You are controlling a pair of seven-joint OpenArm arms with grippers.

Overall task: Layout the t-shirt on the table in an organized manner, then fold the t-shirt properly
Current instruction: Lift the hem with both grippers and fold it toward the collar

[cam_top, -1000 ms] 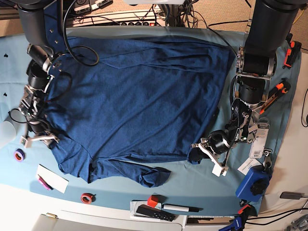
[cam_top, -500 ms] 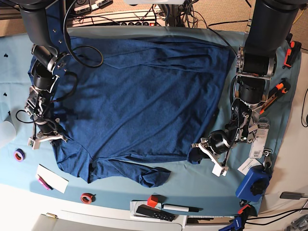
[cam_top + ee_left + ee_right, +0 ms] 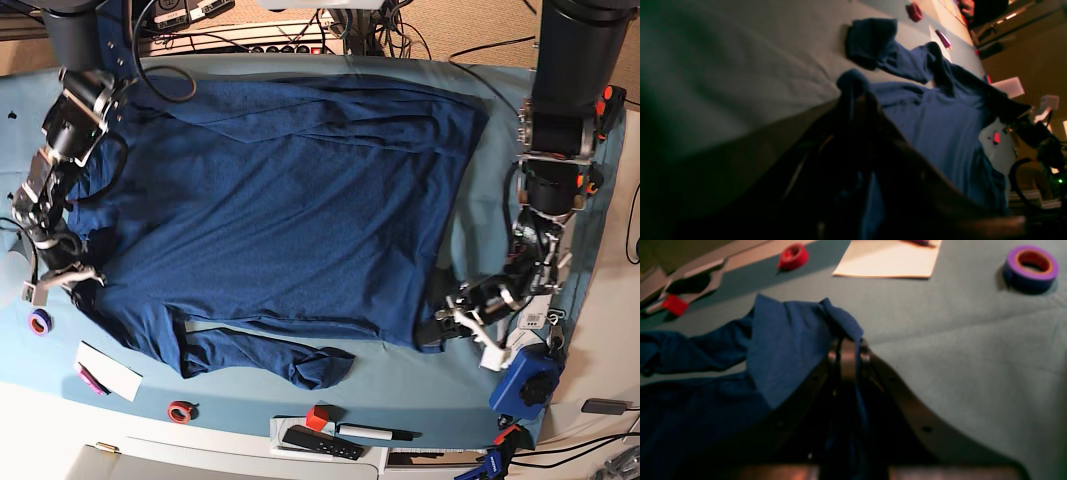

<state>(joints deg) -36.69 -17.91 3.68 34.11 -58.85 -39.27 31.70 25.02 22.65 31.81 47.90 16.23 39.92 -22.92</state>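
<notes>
The navy t-shirt (image 3: pixel 290 200) lies spread over the teal table (image 3: pixel 400 385), with one long sleeve (image 3: pixel 270 360) crumpled along its near hem. My left gripper (image 3: pixel 447 322) is shut on the shirt's near right corner. In the left wrist view the fabric (image 3: pixel 940 126) bunches over the closed gripper (image 3: pixel 853 93). At the near left corner, my right gripper (image 3: pixel 68 278) is also shut on the shirt. In the right wrist view a blue fold (image 3: pixel 783 346) drapes over the closed gripper (image 3: pixel 847 343), low above the table (image 3: pixel 957 356).
A purple tape roll (image 3: pixel 40 322), a white card (image 3: pixel 108 370) and a red tape roll (image 3: pixel 181 410) lie near the front left. A red block (image 3: pixel 318 417), a black remote (image 3: pixel 320 442) and a marker (image 3: pixel 375 432) sit at the front edge. A blue device (image 3: pixel 525 380) stands front right.
My right gripper has closed on the shirt's left corner and lifted it. The left gripper has pulled its corner to the right. The shirt is now wider, with its near corners raised.
</notes>
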